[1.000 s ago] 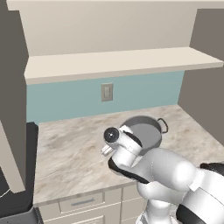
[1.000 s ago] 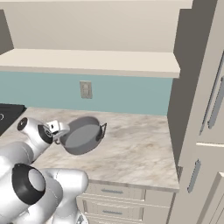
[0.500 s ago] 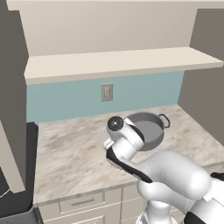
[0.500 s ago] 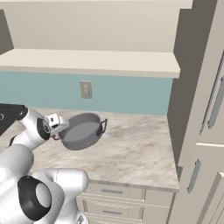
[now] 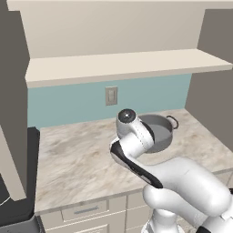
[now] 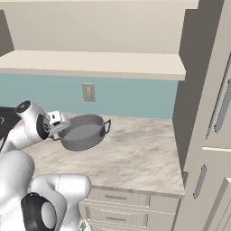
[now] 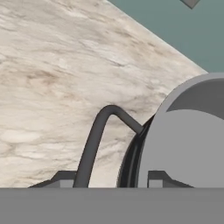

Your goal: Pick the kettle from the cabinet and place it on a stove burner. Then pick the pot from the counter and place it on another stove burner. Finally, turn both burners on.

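Observation:
The pot [image 5: 159,132] [image 6: 83,133] is a wide grey metal pan over the back of the marbled counter [image 5: 77,154] [image 6: 144,153]. My gripper [image 6: 58,122] [image 7: 111,177] is shut on its left side. In the hand view the dark loop handle [image 7: 94,144] and the pot's rim [image 7: 188,144] lie between my fingertips [image 7: 65,177]. The pot looks level and slightly off the stone. Above it runs the cabinet's bare beige shelf [image 5: 123,66] [image 6: 90,65]. The kettle is out of view. The black cooktop's edge [image 5: 29,182] shows at the far left; I cannot make out its burners.
A wall outlet [image 5: 111,95] [image 6: 88,92] sits on the blue backsplash behind the pot. Tall cream cabinets [image 6: 212,113] close off the counter's right end. Drawers [image 5: 86,210] run under the counter's front edge. My own white arm crosses the counter in front of the pot.
My wrist has risen and swung toward the pot's side. The pot has gone from tilted to level and sits a little higher in both base views.

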